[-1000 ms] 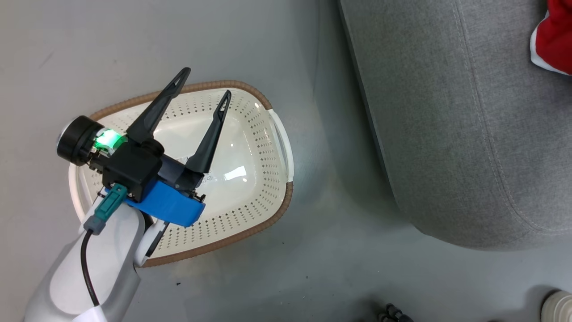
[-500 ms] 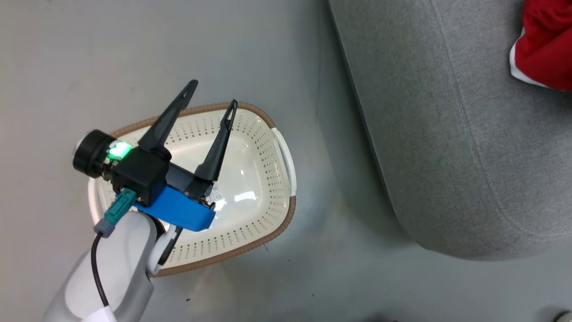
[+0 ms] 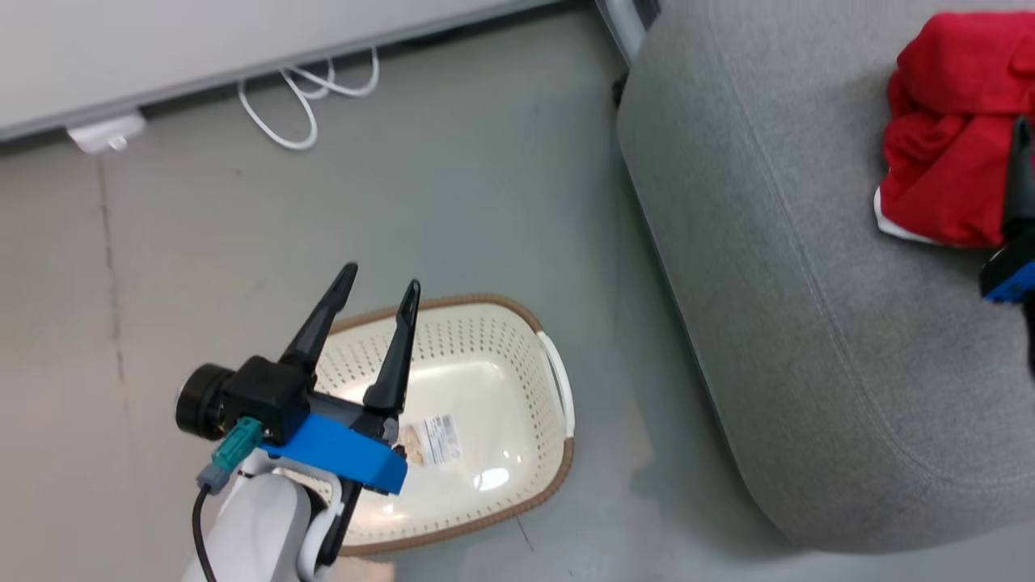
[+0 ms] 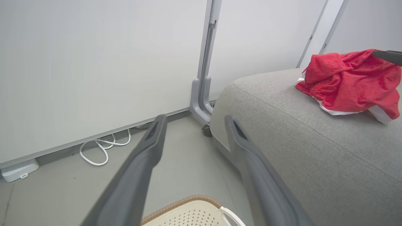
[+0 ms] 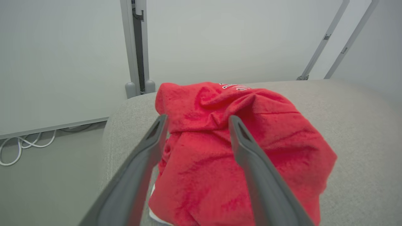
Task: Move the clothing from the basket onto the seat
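The red clothing (image 3: pixel 946 162) lies bunched, white trim showing, on the grey seat (image 3: pixel 808 283) at the right. My right gripper (image 5: pixel 198 118) stands open just over the clothing (image 5: pixel 235 141), its fingers apart and gripping nothing; one finger (image 3: pixel 1021 174) crosses the heap's right edge. The cream basket (image 3: pixel 558 477) sits on the floor at lower left, its floor bare except for a paper label. My left gripper (image 3: pixel 380 279) hangs open above the basket's left end, nothing between its fingers. From the left wrist, that gripper (image 4: pixel 194 118) points past the basket rim (image 4: pixel 188 201) toward the wall; the clothing (image 4: pixel 348 81) rests on the seat (image 4: pixel 298 141).
A white cable (image 3: pixel 299 105) loops on the floor beside a small white box (image 3: pixel 105 133) at the foot of the wall panel. A grey partition post (image 4: pixel 202 94) stands at the seat's far corner. Grey floor separates the basket from the seat.
The head camera has swung up, bringing the wall and cable into the picture. More of the red clothing shows, and a right gripper finger now appears at it. The left gripper stays open over the basket.
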Motion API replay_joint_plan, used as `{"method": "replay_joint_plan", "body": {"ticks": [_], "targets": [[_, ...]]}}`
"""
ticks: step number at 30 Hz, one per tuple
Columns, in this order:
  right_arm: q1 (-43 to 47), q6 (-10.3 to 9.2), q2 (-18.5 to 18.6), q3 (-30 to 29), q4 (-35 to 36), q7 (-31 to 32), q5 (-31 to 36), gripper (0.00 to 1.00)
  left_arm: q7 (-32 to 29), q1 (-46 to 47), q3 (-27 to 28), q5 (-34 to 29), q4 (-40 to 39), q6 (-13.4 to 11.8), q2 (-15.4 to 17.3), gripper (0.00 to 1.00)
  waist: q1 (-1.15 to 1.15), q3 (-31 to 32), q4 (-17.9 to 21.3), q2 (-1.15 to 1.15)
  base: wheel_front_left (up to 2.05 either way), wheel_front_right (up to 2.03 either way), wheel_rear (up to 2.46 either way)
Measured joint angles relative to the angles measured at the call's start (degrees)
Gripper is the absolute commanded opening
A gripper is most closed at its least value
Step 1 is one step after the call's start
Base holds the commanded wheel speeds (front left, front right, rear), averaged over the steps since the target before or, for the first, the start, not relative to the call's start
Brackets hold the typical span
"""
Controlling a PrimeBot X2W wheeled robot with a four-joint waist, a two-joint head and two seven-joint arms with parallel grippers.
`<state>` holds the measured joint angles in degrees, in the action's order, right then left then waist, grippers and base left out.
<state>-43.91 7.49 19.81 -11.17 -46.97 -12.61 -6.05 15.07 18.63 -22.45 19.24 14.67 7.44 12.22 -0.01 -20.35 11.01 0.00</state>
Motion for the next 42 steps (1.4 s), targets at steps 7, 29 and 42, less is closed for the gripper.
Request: {"method": "replay_joint_plan", "body": {"ticks": [7, 29, 42], "targets": [[11.0, 0.00, -2.5, 3.3, 9.2, 0.8, -2.3, 1.00, 0.0, -4.8, 3.4, 0.6, 1.3, 0.0, -2.4, 1.00, -0.01, 7.3, -3.0, 0.00, 0.00, 0.00, 0.00], [38.0, 0.00, -14.6, 5.5, 35.6, 8.5, -0.1, 1.00, 0.0, -14.1, 10.9, 2.0, 6.2, 0.0, -4.4, 1.00, -0.01, 20.6, -12.5, 0.00, 0.00, 0.00, 0.00], [40.7, 0.00, -16.3, 6.0, 37.6, 9.7, -0.1, 1.00, 0.0, -14.7, 12.1, 2.0, 7.5, 0.0, -4.5, 1.00, 0.00, 21.2, -13.6, 0.00, 0.00, 0.00, 0.00]]}}
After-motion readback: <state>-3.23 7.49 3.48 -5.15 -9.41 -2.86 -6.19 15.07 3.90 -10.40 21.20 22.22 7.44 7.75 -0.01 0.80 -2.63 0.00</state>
